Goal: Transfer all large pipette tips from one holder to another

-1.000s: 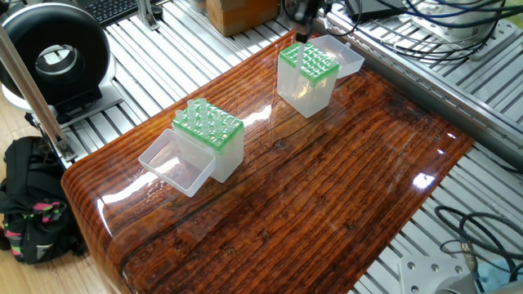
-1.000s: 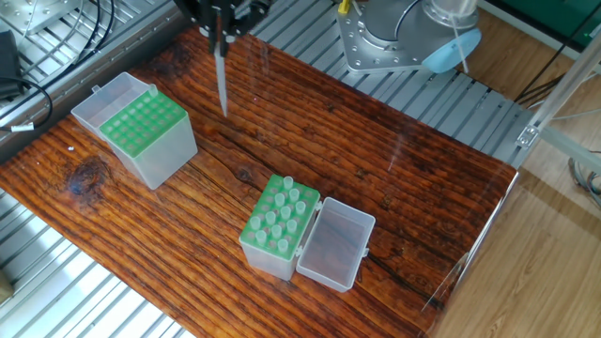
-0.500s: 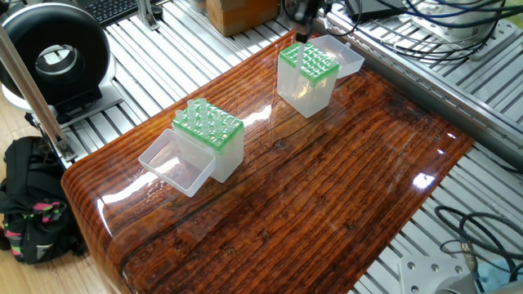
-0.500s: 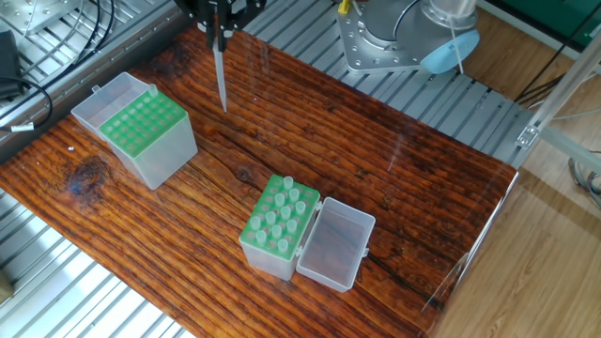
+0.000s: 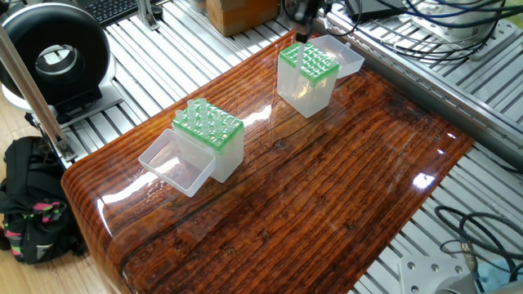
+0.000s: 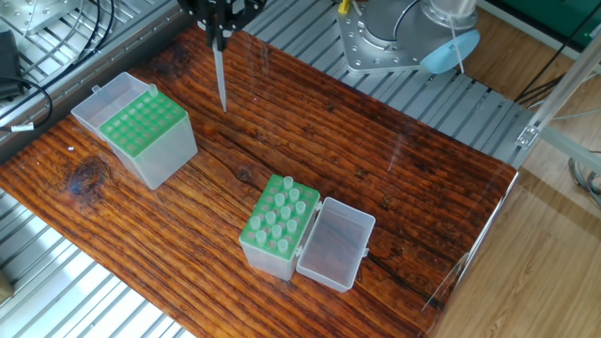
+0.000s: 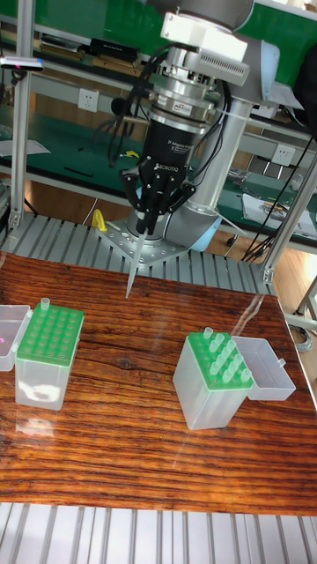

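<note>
My gripper [image 7: 146,226] is shut on one large pipette tip [image 7: 132,275], which hangs point down above the table, between the two holders and nearer the left one. In the other fixed view the same gripper [image 6: 218,32] holds the tip [image 6: 221,80] to the right of the left holder [image 6: 143,130]. That holder [image 7: 46,351] has a green rack with one tip [image 7: 44,305] standing at its back corner. The right holder [image 7: 211,381] carries several upright tips [image 6: 282,208]. In one fixed view the gripper [image 5: 302,18] sits above the far holder [image 5: 306,75].
Each holder has its clear lid [image 6: 335,246] folded open beside it. The robot's base [image 6: 394,38] stands at the table's far edge. Aluminium rails [image 6: 66,282] surround the wooden table top [image 6: 394,178]. A black bag [image 5: 29,200] lies on the floor.
The gripper with the tip has shifted very slightly toward the left holder. The holders have not moved.
</note>
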Robot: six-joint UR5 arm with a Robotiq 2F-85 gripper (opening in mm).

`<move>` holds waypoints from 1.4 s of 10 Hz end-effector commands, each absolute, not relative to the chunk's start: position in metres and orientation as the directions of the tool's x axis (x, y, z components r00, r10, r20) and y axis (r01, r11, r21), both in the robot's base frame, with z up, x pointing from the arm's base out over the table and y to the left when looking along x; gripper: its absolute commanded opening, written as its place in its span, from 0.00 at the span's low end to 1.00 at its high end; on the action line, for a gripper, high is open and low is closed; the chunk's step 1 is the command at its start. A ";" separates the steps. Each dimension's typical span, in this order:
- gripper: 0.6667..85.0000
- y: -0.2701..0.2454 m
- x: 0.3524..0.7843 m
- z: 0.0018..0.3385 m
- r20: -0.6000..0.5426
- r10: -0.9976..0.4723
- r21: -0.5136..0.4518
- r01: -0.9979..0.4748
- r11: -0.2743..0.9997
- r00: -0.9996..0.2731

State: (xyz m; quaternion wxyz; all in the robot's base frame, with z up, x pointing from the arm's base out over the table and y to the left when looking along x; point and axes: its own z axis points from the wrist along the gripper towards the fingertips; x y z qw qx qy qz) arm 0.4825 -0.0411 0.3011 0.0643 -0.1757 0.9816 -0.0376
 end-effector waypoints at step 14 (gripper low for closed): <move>0.00 -0.137 0.503 0.299 -0.220 -0.524 -0.125 -0.508 0.852 -0.823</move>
